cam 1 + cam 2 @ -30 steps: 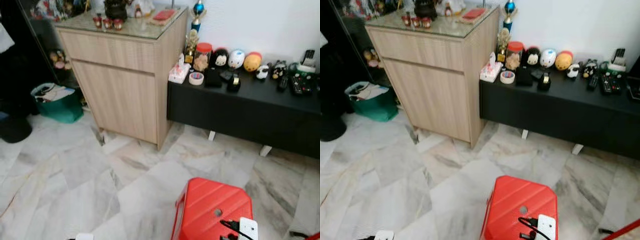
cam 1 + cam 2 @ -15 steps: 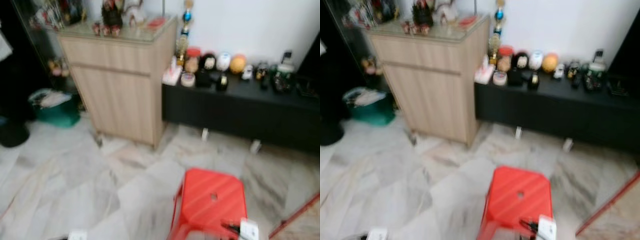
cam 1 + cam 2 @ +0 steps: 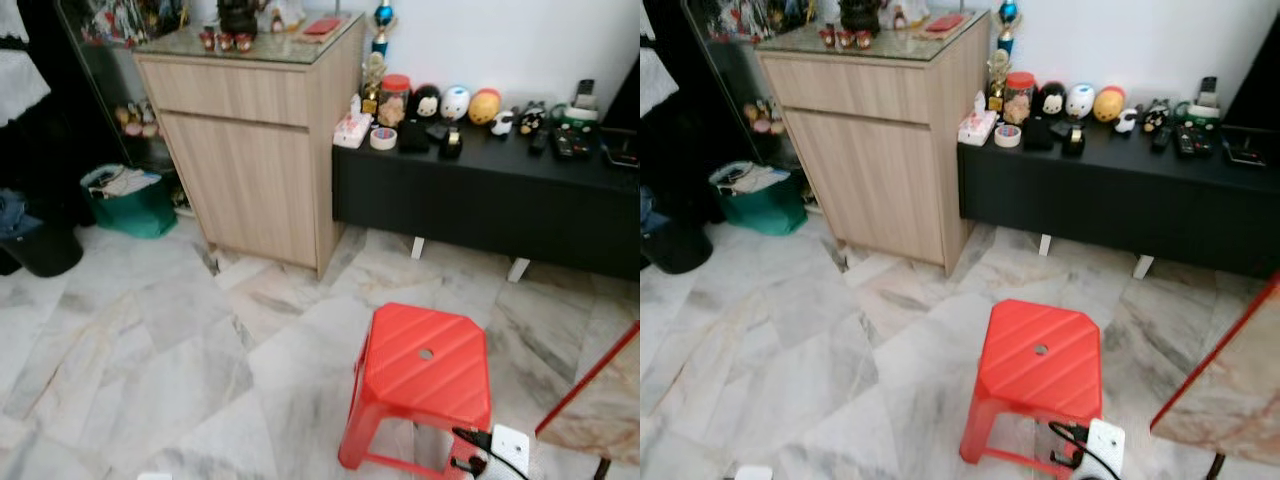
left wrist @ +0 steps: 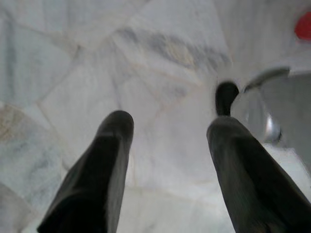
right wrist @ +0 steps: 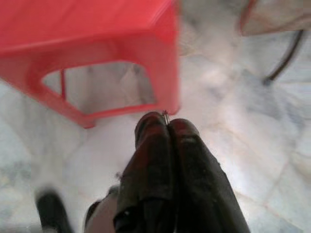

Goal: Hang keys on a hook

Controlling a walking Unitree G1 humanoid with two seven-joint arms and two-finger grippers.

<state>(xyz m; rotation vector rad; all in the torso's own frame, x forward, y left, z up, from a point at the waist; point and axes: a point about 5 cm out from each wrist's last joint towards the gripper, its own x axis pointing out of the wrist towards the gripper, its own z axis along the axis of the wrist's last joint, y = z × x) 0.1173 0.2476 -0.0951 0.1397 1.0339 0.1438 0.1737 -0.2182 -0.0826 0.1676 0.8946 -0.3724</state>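
In the right wrist view my right gripper (image 5: 167,122) hangs low over the marble floor, beside a leg of the red plastic stool (image 5: 97,29). Its fingers are pressed shut, and a thin metal key ring (image 5: 166,114) pokes out between the tips. The rest of the keys is hidden. The white block on my right wrist (image 3: 508,447) appears at the bottom of the head view, just right of the red stool (image 3: 425,362). In the left wrist view my left gripper (image 4: 167,127) hangs idle over bare floor, open with nothing between its fingers.
A wooden cabinet (image 3: 262,150) with a glass top stands ahead on the left. Beside it is a low black bench (image 3: 500,195) crowded with figurines and remotes. A green bag (image 3: 125,200) sits at the far left. A red-edged marble tabletop (image 3: 1230,385) juts in on the right.
The whole picture has shifted, so the camera has moved. The stool now sits higher in the frame, and the marble tabletop has come into view on the right. Nothing in the room moved.
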